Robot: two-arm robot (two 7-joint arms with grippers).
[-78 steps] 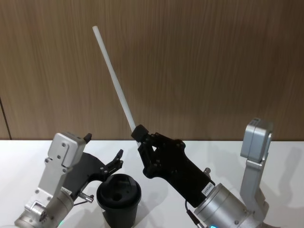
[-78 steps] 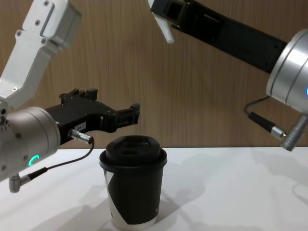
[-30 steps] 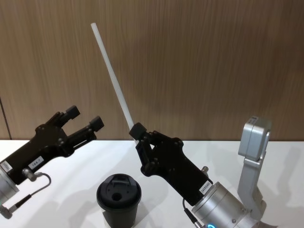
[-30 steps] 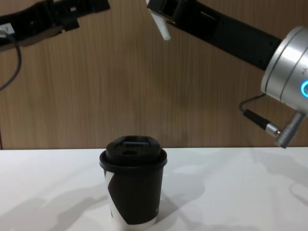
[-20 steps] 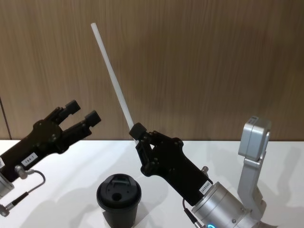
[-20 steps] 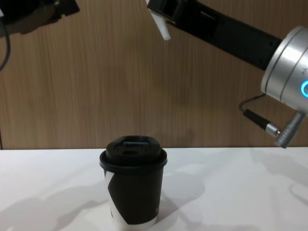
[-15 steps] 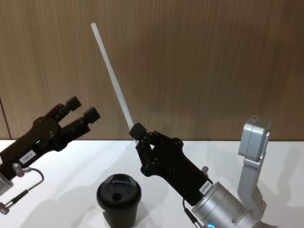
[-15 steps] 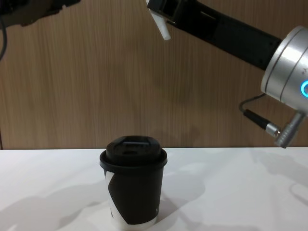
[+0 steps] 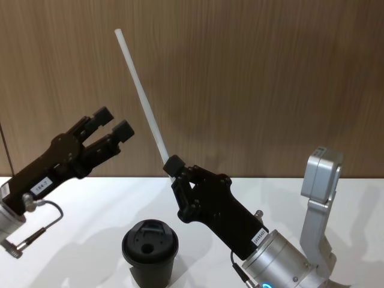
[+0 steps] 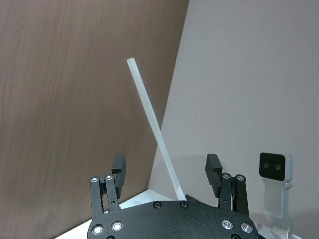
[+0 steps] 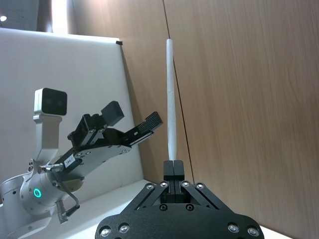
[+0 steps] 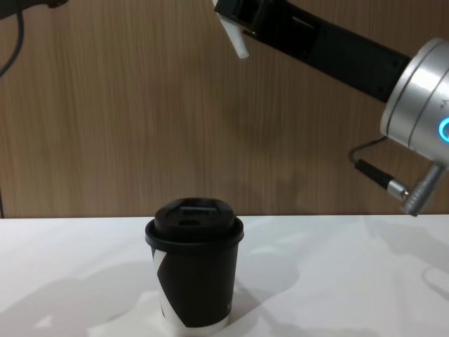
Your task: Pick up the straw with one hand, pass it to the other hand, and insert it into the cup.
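Right gripper clamps straw; left gripper wide, left of it. Cup on white table, wood wall behind.

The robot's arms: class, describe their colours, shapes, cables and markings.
Both arms end in black, angular grippers on silver cylindrical wrists. The left gripper carries a white label and a looping dark cable with a metal plug. The right gripper also has a white label, plus a black cable and a blue-lit ring.

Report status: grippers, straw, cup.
Right gripper shut on straw near its lower end, angled up. Left gripper open, raised, short of straw. Cup upright, lid on, nothing in the way.
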